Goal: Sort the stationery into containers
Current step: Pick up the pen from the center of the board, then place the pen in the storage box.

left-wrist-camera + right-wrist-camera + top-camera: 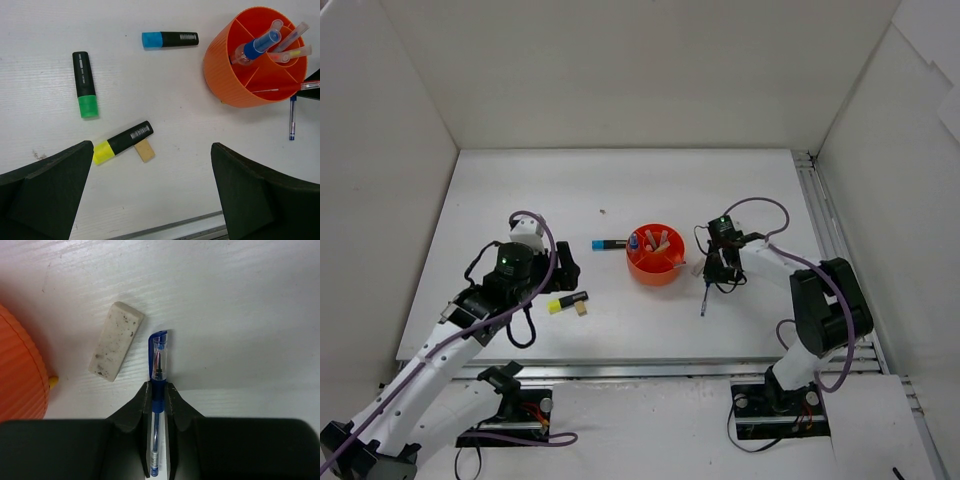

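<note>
Over the left part of the white tabletop [620,190] the left hand [563,268] hangs with its two dark fingers [50,190] spread as wide as they go and nothing between them. Below it, in the left wrist view, lie a black highlighter with a green cap [85,84], then a yellow-capped highlighter [122,142] with a small tan eraser [145,150] touching its side, and farther out a blue-capped highlighter [170,39], each apart from the hand. Near the middle stands the round orange tub [225,75], its divided compartments holding a blue-white marker [257,45] and a few thin pens leaning upright, with a red pen [285,88] lying across its near rim. Just right of the tub a speckled white eraser [116,341] lies flat on the tabletop. Beside that is a blue pen [159,370], outside the tub, and the right hand [159,390] is closed tight on its barrel just behind the cap, one finger on either side; whether the pen is raised off the surface cannot be told.
</note>
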